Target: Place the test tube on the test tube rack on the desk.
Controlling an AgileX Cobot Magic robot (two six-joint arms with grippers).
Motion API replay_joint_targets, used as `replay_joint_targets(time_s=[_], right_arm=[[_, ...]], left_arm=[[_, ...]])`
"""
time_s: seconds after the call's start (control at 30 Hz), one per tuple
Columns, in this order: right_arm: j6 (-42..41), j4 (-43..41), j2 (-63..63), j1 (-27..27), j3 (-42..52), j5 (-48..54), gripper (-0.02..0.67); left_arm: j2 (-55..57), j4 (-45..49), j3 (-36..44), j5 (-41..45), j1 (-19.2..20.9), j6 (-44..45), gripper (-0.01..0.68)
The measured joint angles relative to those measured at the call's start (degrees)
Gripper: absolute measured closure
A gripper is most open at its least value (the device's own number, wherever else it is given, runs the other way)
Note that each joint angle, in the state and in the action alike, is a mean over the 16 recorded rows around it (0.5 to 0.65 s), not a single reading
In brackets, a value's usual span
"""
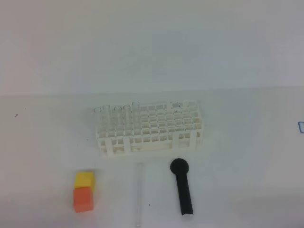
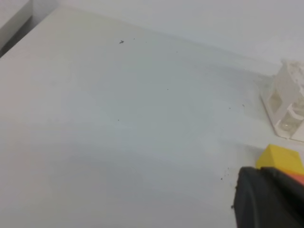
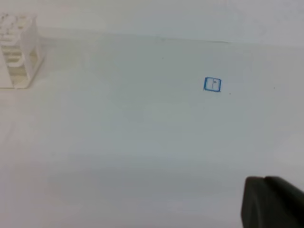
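1. Exterior high view: the desk (image 1: 47,142), plain white and flat, carries a few tiny dark specks; a pale wall rises behind its far edge.
2. Test tube rack (image 1: 149,128): white lattice box at mid-desk, with several clear tubes upright in its rear holes, mostly at the left.
3. Test tube (image 1: 139,194): clear and slim, lying flat on the desk in front of the rack, apart from it, between the blocks and the black tool.
4. Black tool (image 1: 182,185): round head toward the rack, just right of the tube.
5. Yellow block (image 1: 84,179) and orange block (image 1: 82,199): touching, front left.
6. Blue square mark (image 3: 212,84): on the desk, well right of the rack.
7. Left gripper (image 2: 268,197) and right gripper (image 3: 273,202): dark bodies at the wrist views' lower corners; jaws together, holding nothing.
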Motion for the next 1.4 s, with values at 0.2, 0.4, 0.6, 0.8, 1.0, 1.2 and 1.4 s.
replay_joint_targets(time_s=[0.2,0.4,0.6,0.8,1.0,1.2,1.4], right_arm=[[0.0,0.0,0.0,0.0,0.0,0.0,0.650],[0.0,0.0,0.0,0.0,0.0,0.0,0.650],[0.0,0.0,0.0,0.0,0.0,0.0,0.650],[0.0,0.0,0.0,0.0,0.0,0.0,0.650],[0.0,0.0,0.0,0.0,0.0,0.0,0.650],[0.0,0.0,0.0,0.0,0.0,0.0,0.650],[0.0,0.0,0.0,0.0,0.0,0.0,0.650]], left_arm=[[0.0,-3.9,0.0,-1.5,0.0,-0.6,0.673],[0.0,-13.1,0.0,-7.7,0.0,-1.7,0.673],[0.0,-27.9,0.0,-19.6,0.0,-3.4,0.673],[0.0,-40.1,0.0,-32.0,0.0,-6.7,0.673],[0.2,-41.2,-2.4,-34.6,0.0,-8.7,0.674],[4.6,-35.7,-11.0,-26.0,0.0,-5.8,0.674],[16.3,-29.4,-25.7,-5.7,0.0,7.1,0.674]])
